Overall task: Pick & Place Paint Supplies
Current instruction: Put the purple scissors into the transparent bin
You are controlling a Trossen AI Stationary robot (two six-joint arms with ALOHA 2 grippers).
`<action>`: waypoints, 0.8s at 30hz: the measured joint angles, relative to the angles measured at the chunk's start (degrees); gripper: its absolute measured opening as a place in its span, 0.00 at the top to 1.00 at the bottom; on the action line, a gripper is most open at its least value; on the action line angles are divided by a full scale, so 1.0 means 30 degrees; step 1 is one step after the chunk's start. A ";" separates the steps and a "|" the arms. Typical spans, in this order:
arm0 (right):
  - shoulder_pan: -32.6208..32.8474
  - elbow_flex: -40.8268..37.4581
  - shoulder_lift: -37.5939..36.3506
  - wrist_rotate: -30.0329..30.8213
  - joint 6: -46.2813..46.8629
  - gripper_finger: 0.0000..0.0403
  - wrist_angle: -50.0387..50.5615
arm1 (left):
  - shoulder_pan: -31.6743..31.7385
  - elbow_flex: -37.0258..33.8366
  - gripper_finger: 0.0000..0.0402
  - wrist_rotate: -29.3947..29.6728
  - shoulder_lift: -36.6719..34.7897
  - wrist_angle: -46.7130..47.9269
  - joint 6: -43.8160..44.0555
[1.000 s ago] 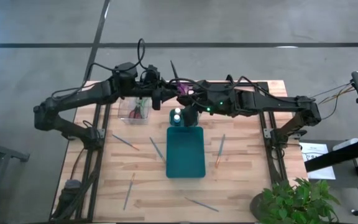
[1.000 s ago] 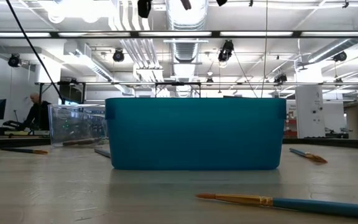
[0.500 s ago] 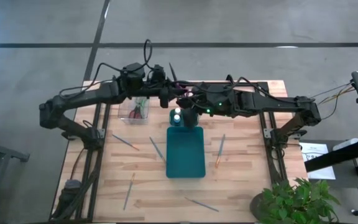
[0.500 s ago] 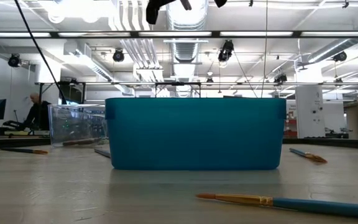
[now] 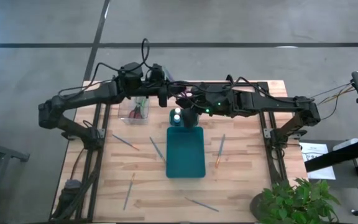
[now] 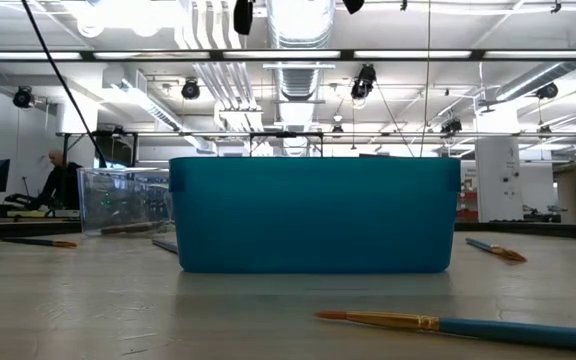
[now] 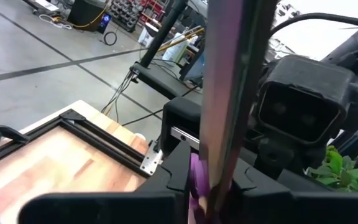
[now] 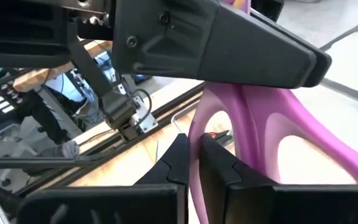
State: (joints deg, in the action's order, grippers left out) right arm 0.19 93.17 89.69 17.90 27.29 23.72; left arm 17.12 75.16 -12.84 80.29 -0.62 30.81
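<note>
Purple-handled scissors hang high above the table's far middle, between my two grippers. My left gripper comes from the left and is shut on the blades. My right gripper comes from the right and is shut on the purple handle. Below them lies the teal tray with small paint bottles at its far end. Several thin brushes, such as one left and one right of the tray, lie flat on the wood. My left gripper pinches the scissors' metal blades between its two fingers, level, from the table's left. The blades cross the fingers. The scissors are clear of the table. My right gripper pinches one rim of a purple handle loop between its two fingers. It comes from the table's right, slanting slightly down. The handle loops stand out beyond the fingertips, toward the left gripper.
A clear plastic box holding more scissors stands at the far left of the table. More brushes lie near the front edge. A potted plant is at the near right corner. A person sits far off in the room.
My left gripper has moved toward the table's right, up to the scissors that my right gripper keeps still in the air, and now has the blades between its fingers.
</note>
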 joint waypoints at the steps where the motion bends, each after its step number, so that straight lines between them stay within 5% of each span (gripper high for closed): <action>1: 0.0000 0.0014 0.0000 -0.0070 -0.0161 0.97 -0.0095 | 0.0000 0.0021 0.91 -0.0007 -0.0014 -0.0008 0.0052; 18: 0.0262 0.0511 -0.0240 -0.1598 -0.0659 0.46 -0.1665 | 0.0467 -0.0081 0.91 0.0376 -0.0773 0.1810 -0.0657; 24: 0.0376 0.0864 -0.0257 -0.1748 -0.0461 0.35 -0.0970 | 0.0956 -0.0060 0.91 0.0654 -0.1141 0.2477 -0.1400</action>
State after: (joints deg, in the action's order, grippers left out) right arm 1.31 95.76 88.92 12.66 25.91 20.81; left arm 19.99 74.98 -10.88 76.87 6.81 26.61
